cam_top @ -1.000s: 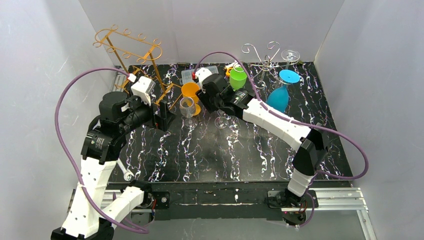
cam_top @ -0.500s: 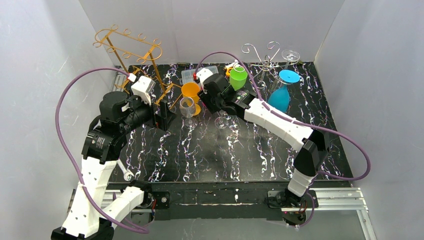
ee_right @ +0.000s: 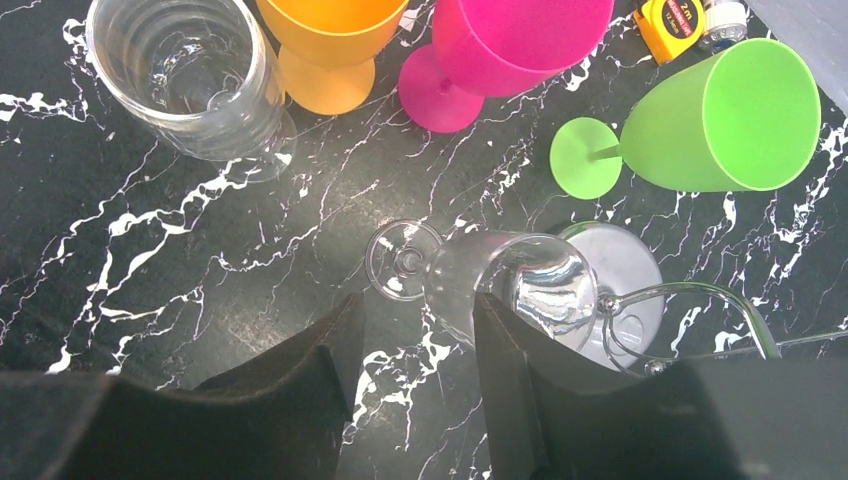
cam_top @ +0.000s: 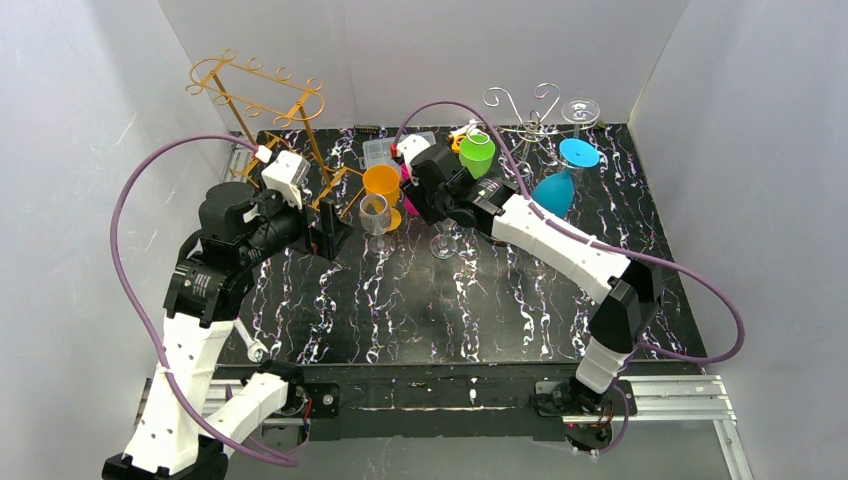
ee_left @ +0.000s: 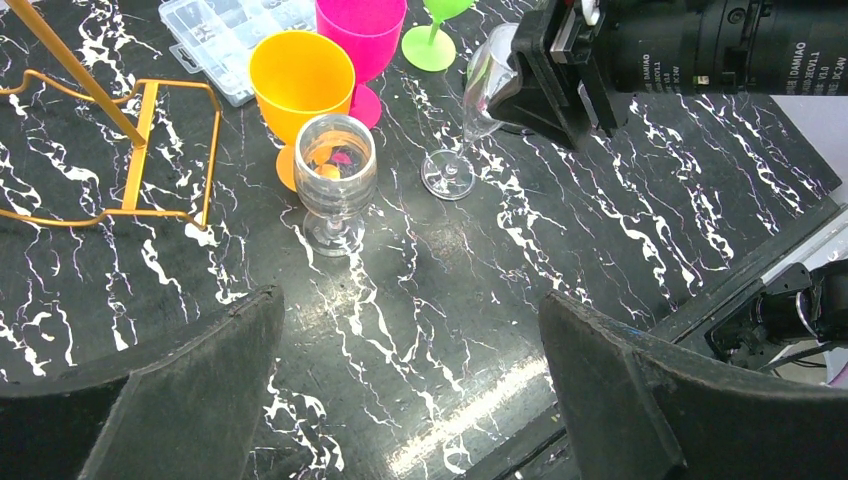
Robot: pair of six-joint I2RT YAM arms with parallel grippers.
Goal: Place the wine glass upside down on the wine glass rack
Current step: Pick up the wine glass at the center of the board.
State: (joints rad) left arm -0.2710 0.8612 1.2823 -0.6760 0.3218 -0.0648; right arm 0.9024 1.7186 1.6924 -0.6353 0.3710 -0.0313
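A clear stemmed wine glass [cam_top: 444,243] stands upright on the black marble table [cam_top: 420,300]. In the right wrist view its foot [ee_right: 403,260] and bowl [ee_right: 520,285] lie just ahead of my fingers. My right gripper [cam_top: 425,205] [ee_right: 415,310] hovers over it, open, with nothing between the jaws. The silver wire rack [cam_top: 530,120] stands at the back right; its round base [ee_right: 630,270] is beside the glass. A gold wire rack [cam_top: 260,100] stands at the back left. My left gripper [cam_top: 328,232] [ee_left: 408,300] is open and empty, high over the table.
A ribbed clear glass [cam_top: 375,213], an orange goblet [cam_top: 381,182], a pink goblet [ee_right: 520,35] and an upright green goblet [cam_top: 476,152] crowd the area behind the wine glass. A blue glass [cam_top: 556,195] and a clear glass [cam_top: 580,108] hang on the silver rack. A plastic box [ee_left: 225,35] lies behind.
My right gripper has shifted slightly to the right and back, uncovering the pink goblet. The wine glass and the left arm have not moved.
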